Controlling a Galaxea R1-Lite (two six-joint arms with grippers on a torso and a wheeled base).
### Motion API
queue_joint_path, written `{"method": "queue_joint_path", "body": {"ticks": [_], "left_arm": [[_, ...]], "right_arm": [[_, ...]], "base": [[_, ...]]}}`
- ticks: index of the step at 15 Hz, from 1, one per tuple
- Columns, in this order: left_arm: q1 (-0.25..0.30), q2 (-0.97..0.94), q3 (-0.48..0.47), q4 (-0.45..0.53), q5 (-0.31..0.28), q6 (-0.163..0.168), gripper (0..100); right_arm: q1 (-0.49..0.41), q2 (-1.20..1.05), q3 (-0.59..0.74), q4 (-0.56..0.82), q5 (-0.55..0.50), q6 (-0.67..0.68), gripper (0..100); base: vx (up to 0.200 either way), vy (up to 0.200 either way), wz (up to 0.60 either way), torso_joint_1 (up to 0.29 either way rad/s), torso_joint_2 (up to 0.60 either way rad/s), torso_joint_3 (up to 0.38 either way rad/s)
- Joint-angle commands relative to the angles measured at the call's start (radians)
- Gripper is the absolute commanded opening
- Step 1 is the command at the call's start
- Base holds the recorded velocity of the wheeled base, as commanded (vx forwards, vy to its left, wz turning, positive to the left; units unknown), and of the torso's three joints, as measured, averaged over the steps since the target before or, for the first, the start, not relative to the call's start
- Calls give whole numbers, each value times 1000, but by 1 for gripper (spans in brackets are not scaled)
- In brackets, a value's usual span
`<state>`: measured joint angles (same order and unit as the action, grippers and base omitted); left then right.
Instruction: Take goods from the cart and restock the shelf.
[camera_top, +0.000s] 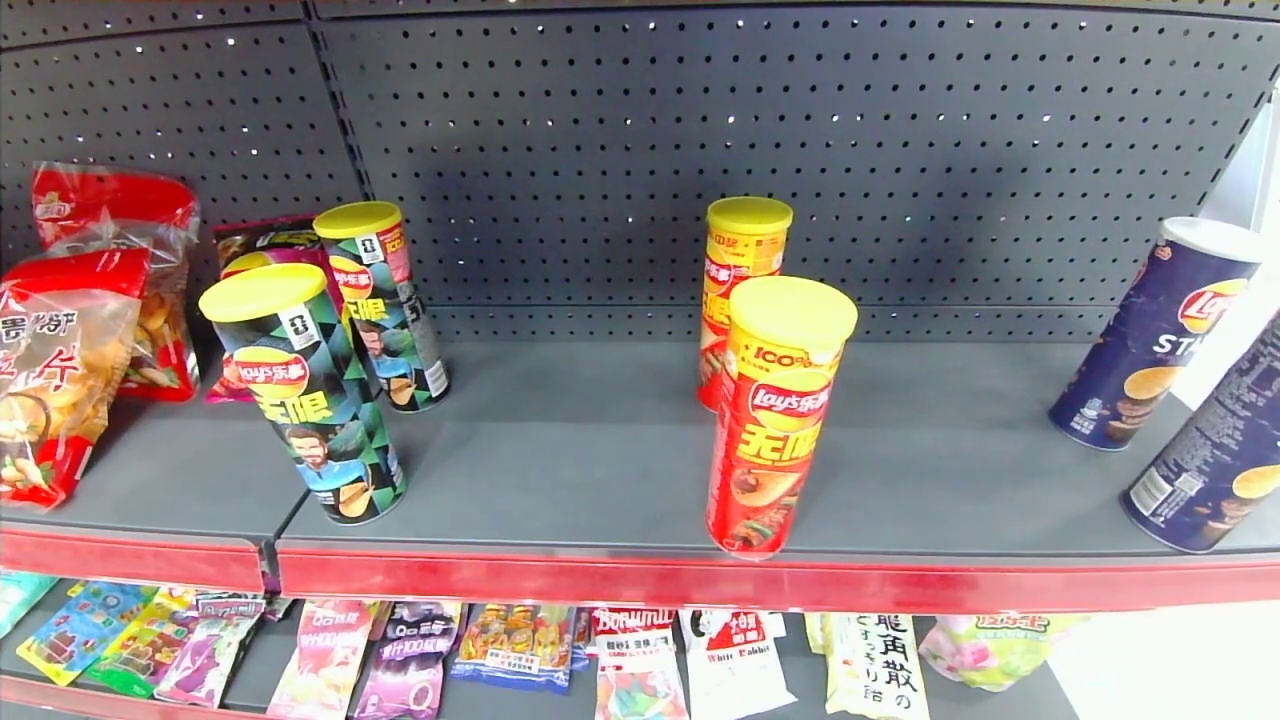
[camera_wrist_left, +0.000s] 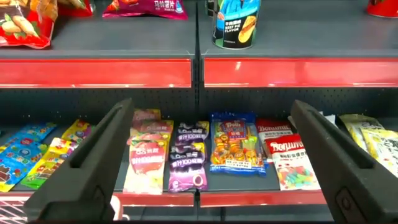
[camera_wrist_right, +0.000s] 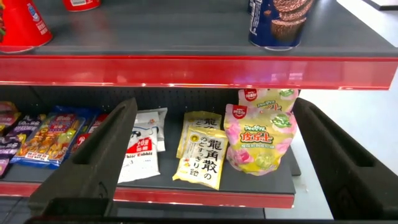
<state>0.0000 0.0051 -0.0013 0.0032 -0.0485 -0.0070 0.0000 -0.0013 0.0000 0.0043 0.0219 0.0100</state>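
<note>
Head view shows red chip cans (camera_top: 780, 410) and green chip cans (camera_top: 310, 390) upright on the shelf (camera_top: 560, 440). Left gripper (camera_wrist_left: 211, 115) and right gripper (camera_wrist_right: 214, 109) face the lower shelf (camera_wrist_right: 267, 186), fingers (camera_wrist_left: 93, 162) apart, empty.

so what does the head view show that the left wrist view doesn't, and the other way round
Only the head view: the navy cans at the right end of the upper shelf, and the pegboard back panel above it.
Only the left wrist view: the left gripper, open, facing the lower shelf.
Both: the green-and-black can at the upper shelf's front, the red shelf edge, the red snack bag on the left, and the candy packets below.
</note>
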Motion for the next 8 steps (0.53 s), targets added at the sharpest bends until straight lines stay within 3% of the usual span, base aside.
{"method": "queue_joint_path", "body": {"ticks": [1, 2, 4, 8], "left_arm": [[0, -4, 0, 0, 1, -1, 100], [0, -4, 0, 0, 1, -1, 100], [0, -4, 0, 0, 1, -1, 100], [0, -4, 0, 0, 1, -1, 100]], "right_arm": [[-2, 1, 0, -1, -7, 5, 100], [0, 1, -9, -10, -8, 11, 100], [38, 254, -327, -38, 35, 79, 100], [92, 639, -485, -38, 87, 74, 100]], "base": [[0, 0, 0, 0, 0, 0], [0, 0, 0, 0, 0, 0], [0, 0, 0, 0, 0, 0], [0, 0, 0, 0, 0, 0]]}}
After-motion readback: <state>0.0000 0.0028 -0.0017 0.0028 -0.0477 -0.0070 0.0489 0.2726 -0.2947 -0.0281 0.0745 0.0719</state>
